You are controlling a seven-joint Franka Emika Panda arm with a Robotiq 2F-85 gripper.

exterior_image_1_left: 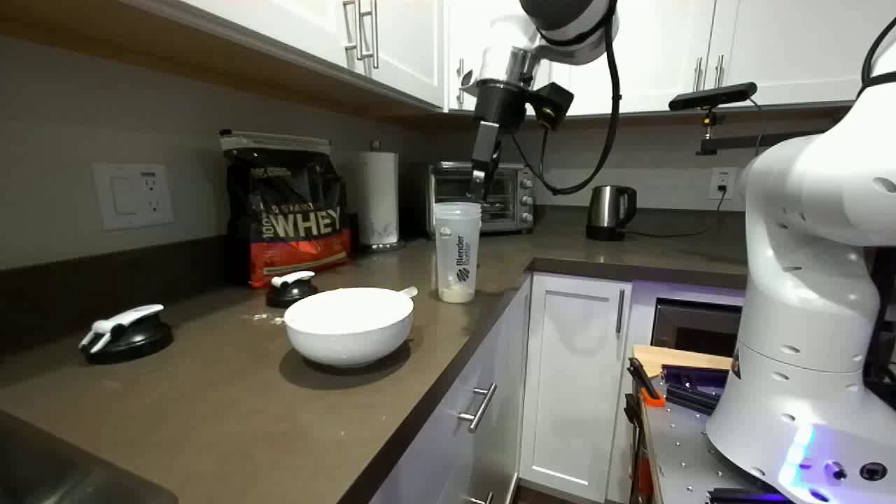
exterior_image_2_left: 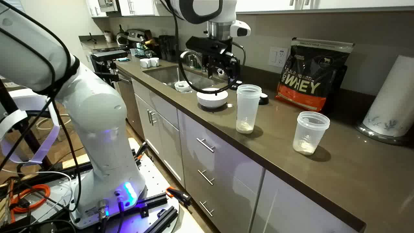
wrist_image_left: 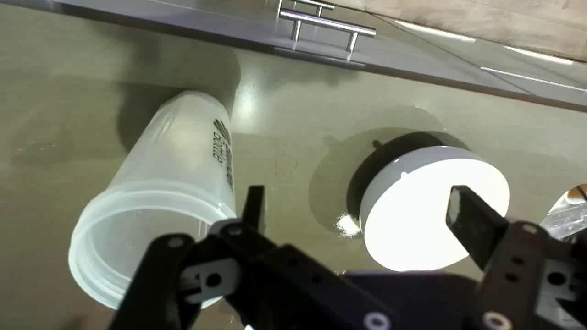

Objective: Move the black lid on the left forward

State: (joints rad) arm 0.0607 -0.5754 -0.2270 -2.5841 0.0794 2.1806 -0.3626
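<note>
We find the gripper [wrist_image_left: 357,204] released: its fingers [wrist_image_left: 255,204] stand well apart in the wrist view, with the countertop [exterior_image_1_left: 245,420] and part of the white bowl [exterior_image_1_left: 348,339] showing between them. In both exterior views it hangs over the countertop, pointing down. In an exterior view we locate the left black lid [exterior_image_1_left: 143,341], white-handled, at the near left, well apart from the gripper. We place the second black lid [exterior_image_1_left: 290,292] farther off and to its right, in front of the whey protein bag [exterior_image_1_left: 287,199]. The bowl sits nearer, right of that lid; pale specks [exterior_image_1_left: 260,317] lie just left of the bowl. We note the Blender Bottle [exterior_image_1_left: 458,248] upright, farther off and right of the bowl, pale powder [exterior_image_1_left: 456,294] in its base; in an exterior view a shorter translucent cup [exterior_image_2_left: 310,134] stands to its right.
</note>
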